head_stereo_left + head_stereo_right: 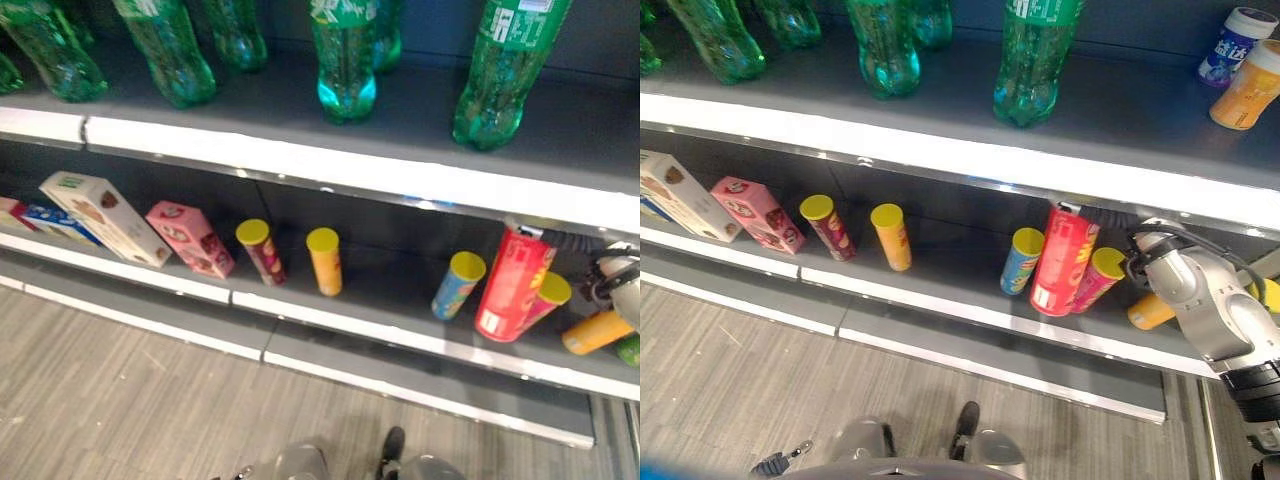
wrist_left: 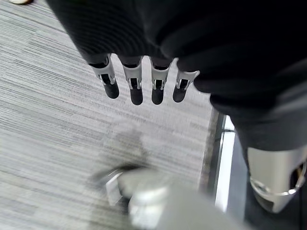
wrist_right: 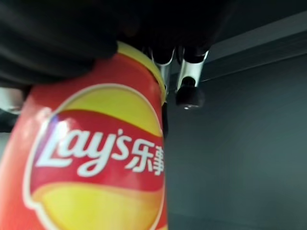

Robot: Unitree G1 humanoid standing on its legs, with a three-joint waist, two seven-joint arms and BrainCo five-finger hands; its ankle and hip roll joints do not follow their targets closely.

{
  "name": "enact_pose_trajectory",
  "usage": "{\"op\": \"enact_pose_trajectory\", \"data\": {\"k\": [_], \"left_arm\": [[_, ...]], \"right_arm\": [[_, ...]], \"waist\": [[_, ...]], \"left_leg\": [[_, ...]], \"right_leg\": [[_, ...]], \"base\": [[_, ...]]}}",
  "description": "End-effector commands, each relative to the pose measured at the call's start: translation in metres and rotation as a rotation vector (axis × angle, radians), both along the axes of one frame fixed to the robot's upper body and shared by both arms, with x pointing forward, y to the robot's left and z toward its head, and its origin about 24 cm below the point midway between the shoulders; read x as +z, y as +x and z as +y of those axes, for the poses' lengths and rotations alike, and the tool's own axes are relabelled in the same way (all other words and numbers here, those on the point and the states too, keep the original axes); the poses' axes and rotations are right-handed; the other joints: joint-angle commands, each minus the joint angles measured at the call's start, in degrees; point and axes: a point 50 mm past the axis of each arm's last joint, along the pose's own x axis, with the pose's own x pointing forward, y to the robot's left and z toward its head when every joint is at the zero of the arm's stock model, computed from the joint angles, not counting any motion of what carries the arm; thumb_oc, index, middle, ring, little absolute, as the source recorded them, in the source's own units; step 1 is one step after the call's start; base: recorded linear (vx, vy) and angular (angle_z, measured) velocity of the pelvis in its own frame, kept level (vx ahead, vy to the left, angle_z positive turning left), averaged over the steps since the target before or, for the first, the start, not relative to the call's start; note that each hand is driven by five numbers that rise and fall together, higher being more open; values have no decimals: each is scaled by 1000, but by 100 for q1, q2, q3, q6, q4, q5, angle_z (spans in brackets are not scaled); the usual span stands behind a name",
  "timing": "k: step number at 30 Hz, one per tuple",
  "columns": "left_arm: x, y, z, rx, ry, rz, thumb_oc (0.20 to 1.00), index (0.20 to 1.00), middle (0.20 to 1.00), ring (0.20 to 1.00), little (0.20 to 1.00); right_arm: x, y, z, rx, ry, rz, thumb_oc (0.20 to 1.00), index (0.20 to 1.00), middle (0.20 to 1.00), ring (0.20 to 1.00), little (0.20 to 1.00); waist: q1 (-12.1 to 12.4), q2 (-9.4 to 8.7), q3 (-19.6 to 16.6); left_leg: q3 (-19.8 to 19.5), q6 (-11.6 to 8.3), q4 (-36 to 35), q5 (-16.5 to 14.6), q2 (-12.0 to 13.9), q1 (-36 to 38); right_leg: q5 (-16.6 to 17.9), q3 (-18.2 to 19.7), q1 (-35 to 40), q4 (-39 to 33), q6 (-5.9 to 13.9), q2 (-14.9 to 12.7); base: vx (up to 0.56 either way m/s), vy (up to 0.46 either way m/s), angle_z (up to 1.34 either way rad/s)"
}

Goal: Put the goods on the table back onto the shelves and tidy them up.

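Red chip can (image 1: 1064, 258) is held tilted at the lower shelf (image 1: 940, 300), gripped from its top by the right hand (image 3: 189, 91); left hand (image 2: 139, 84) hangs relaxed over the floor, far off

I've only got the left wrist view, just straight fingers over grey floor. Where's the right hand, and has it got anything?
Observer: The right hand is at the lower shelf, gripping a tall red can near its top.
Operator: Is that can standing straight?
Observer: No, it's tilted, with its base near the shelf's front edge and a pink can with a yellow lid just beside it.
Operator: What's on the shelf above?
Observer: Green bottles, standing in a loose row.
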Motion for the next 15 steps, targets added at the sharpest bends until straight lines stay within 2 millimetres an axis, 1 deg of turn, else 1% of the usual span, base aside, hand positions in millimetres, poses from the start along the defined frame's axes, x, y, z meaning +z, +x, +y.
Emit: {"op": "enact_pose_trajectory", "data": {"k": [1, 2, 3, 4, 6, 8, 10, 11, 12, 13, 15], "left_arm": [[5, -1, 11, -59, 53, 5, 1000, 1000, 1000, 1000, 1000], [4, -3, 11, -48, 52, 6, 1000, 1000, 1000, 1000, 1000], [4, -4, 10, -47, 51, 6, 1000, 1000, 1000, 1000, 1000], [3, -7, 9, -31, 48, 10, 1000, 1000, 1000, 1000, 1000], [1, -11, 6, -32, 42, 15, 1000, 1000, 1000, 1000, 1000], [-1, -15, 1, -38, 34, 30, 1000, 1000, 1000, 1000, 1000], [-2, -18, -1, -59, 31, 41, 1000, 1000, 1000, 1000, 1000], [-2, -19, -1, -85, 36, 51, 1000, 1000, 1000, 1000, 1000], [-1, -19, -1, -94, 38, 51, 1000, 1000, 1000, 1000, 1000], [-1, -19, -1, -94, 38, 51, 1000, 1000, 1000, 1000, 1000], [-1, -21, 0, -108, 45, 57, 1000, 1000, 1000, 1000, 1000]], "right_arm": [[37, -4, 9, 77, 5, -159, 200, 200, 200, 200, 200], [37, -3, 10, 79, 4, -159, 200, 200, 200, 200, 200], [37, -3, 10, 80, 3, -159, 200, 200, 200, 200, 200], [39, -2, 9, 77, -6, -159, 200, 200, 200, 200, 200], [39, 0, 11, 81, -20, -158, 200, 200, 200, 200, 200], [38, 0, 10, 73, -28, -158, 200, 200, 200, 200, 200], [36, 0, 9, 63, -32, -150, 200, 200, 200, 200, 200], [33, 0, 7, 46, -33, -145, 200, 200, 200, 200, 200], [31, 0, 7, 45, -35, -140, 200, 200, 200, 200, 200], [31, 0, 7, 45, -35, -140, 200, 200, 200, 200, 200], [28, -1, 7, 35, -42, -134, 200, 200, 200, 200, 200]], "waist": [[251, 26, -199], [275, 71, -210], [272, 79, -209], [294, 145, -224], [292, 227, -270], [279, 309, -344], [268, 359, -398], [259, 367, -428], [262, 362, -433], [271, 356, -433], [266, 343, -458]], "left_leg": [[-546, -54, -1303, 870, -10, 545], [-745, -106, -1562, 1005, 39, 523], [-739, -114, -1611, 1029, 51, 553], [-1011, -229, -1865, 1165, 104, 525], [-1112, -241, -1933, 1064, 78, 599], [-1053, -239, -2016, 1010, 15, 691], [-892, -214, -2060, 952, -66, 783], [-712, -159, -2056, 894, -183, 836], [-636, -117, -2080, 859, -256, 877], [-625, -113, -2083, 859, -262, 883], [-460, -29, -2204, 792, -403, 998]], "right_leg": [[-455, 242, 14, 58, 1053, -432], [-485, 315, 29, 58, 1073, -417], [-489, 317, 34, 58, 1067, -407], [-526, 469, 91, 58, 1122, -416], [-519, 586, 128, 58, 1154, -434], [-437, 642, 109, 58, 1204, -512], [-372, 675, 86, 76, 1253, -628], [-306, 685, 51, 138, 1320, -801], [-268, 702, 28, 163, 1363, -886], [-268, 712, 25, 165, 1367, -893], [-210, 747, -17, 207, 1462, -1058]], "base": [[86, 175, -39], [63, 123, -44], [92, 162, -53], [90, 156, -57], [100, 201, -58], [58, 240, -63], [67, 294, -43], [74, 332, -8], [54, 264, -3], [26, 169, 0], [35, 239, -7]]}}
